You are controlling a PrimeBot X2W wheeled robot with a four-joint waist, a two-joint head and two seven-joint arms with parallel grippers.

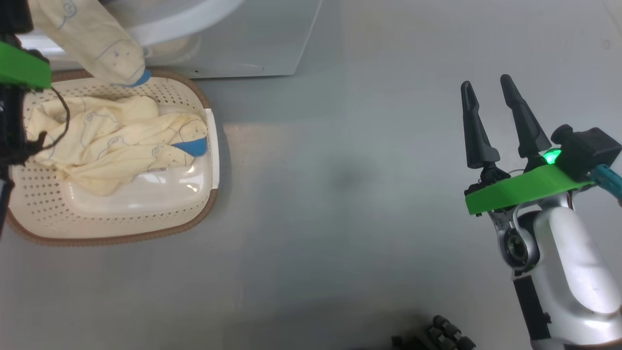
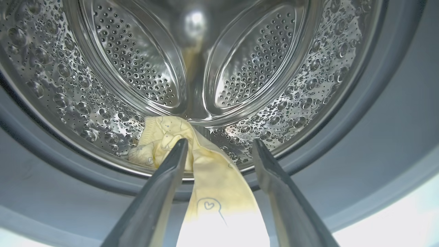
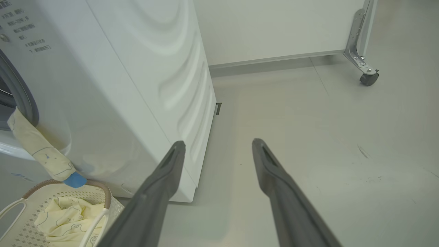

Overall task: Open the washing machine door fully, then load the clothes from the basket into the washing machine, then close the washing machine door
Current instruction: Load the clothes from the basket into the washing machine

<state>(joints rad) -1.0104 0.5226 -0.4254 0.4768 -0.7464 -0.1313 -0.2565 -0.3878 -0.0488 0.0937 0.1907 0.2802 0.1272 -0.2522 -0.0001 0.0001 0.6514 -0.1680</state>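
The pale yellow garment point(image 2: 219, 185) is seen half inside the drum point(image 2: 137, 68), draped over the gasket point(image 2: 377, 113) toward the basket point(image 1: 146, 214), unheld between the fingers of the wide-open left gripper point(image 2: 219, 142), so it could be dragged out or pinched by the door

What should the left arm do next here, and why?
Probably close the left gripper on the garment between its open jaws and carry it deeper into the drum: only one end lies inside, the rest trails over the gasket and hangs down toward the basket.
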